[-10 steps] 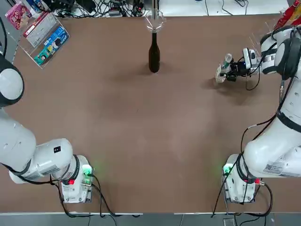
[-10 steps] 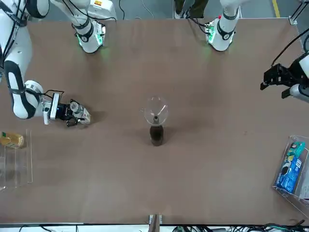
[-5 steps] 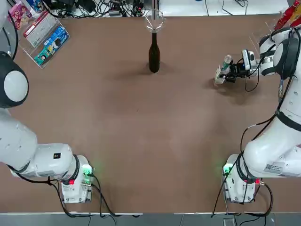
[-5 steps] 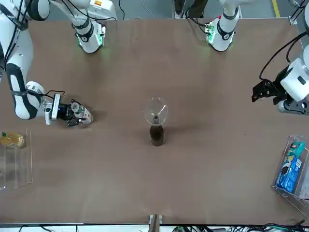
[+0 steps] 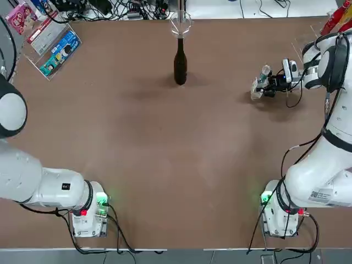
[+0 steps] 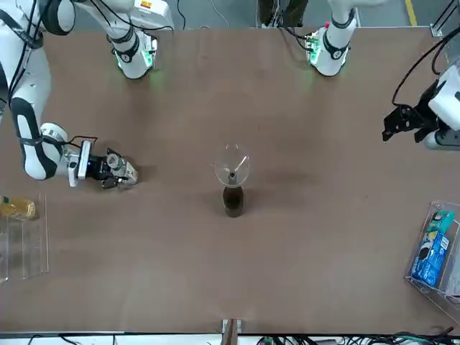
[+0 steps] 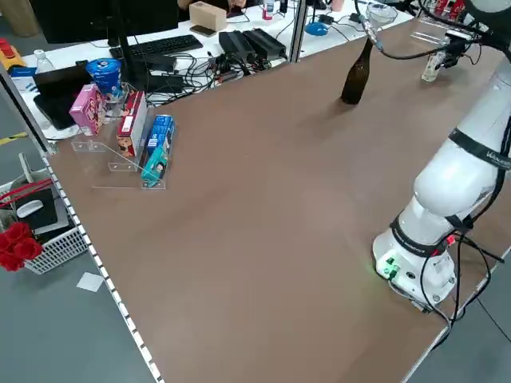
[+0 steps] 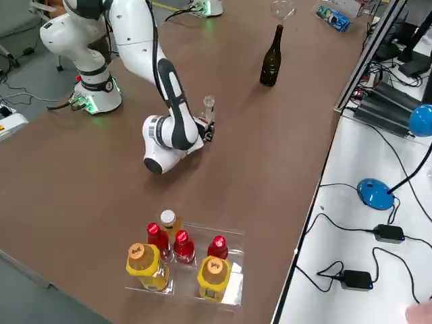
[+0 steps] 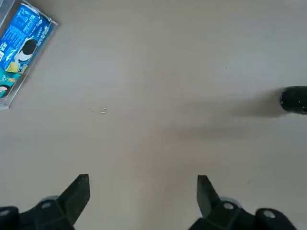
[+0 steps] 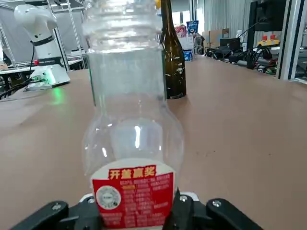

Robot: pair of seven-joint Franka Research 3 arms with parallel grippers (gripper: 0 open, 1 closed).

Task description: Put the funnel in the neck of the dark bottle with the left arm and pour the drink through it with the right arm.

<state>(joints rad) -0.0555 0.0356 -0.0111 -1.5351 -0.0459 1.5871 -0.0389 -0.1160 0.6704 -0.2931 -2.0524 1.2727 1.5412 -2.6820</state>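
The dark bottle (image 5: 180,63) stands upright at the far middle of the table, with the clear funnel (image 5: 180,25) seated in its neck. From across the table the funnel (image 6: 231,167) sits right over the dark bottle (image 6: 232,200). At the robot's right my right gripper (image 5: 268,82) is shut on the drink (image 5: 258,85), a small clear bottle held upright and low. Up close the drink (image 10: 134,124) shows an uncapped threaded neck and a red-white label. My left gripper (image 6: 404,123) hangs open and empty at the robot's left, its fingers (image 9: 79,191) over bare table.
A clear rack of snack packets (image 5: 52,41) stands at the far left corner. A clear tray of red and yellow-brown bottles (image 8: 182,260) sits at the right edge, behind the right gripper. Cables run along the far edge (image 5: 126,10).
The left gripper swung a little toward the table's middle, then back toward the left edge, staying open. The right gripper and the drink barely moved.
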